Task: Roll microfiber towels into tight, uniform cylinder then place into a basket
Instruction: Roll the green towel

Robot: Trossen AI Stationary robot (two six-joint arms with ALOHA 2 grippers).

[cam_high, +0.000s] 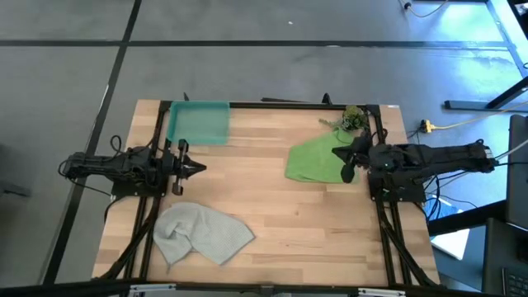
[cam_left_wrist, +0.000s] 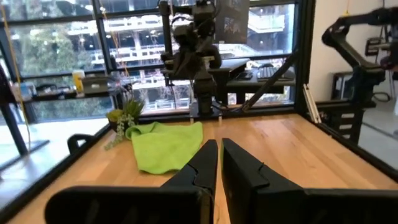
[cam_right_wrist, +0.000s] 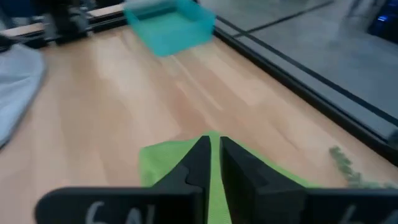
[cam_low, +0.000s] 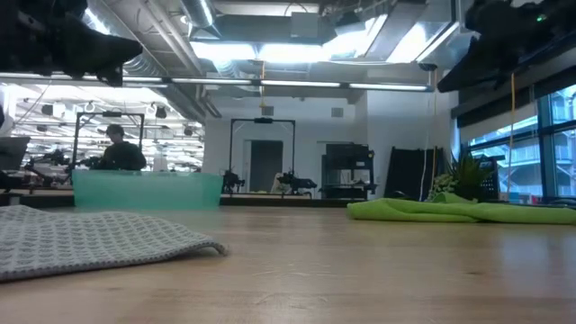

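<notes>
My right gripper [cam_high: 346, 173], fingers nearly together and empty, hangs over the limp green towel [cam_high: 312, 159] at right of centre; I'd pinch a thin corner edge.

The green towel [cam_high: 315, 159] lies unrolled and loosely rumpled on the right half of the table, near the far edge, its surface bright lime with shallow folds. The grey towel [cam_high: 200, 233] lies well apart from it at the near left, also unrolled, crumpled into an uneven heap with one flap folded over; its weave shows a fine dotted texture in the low view. The basket [cam_high: 199, 123] is a shallow, rectangular, translucent teal tray standing upright at the far left corner of the table, with neither towel in it.
</notes>
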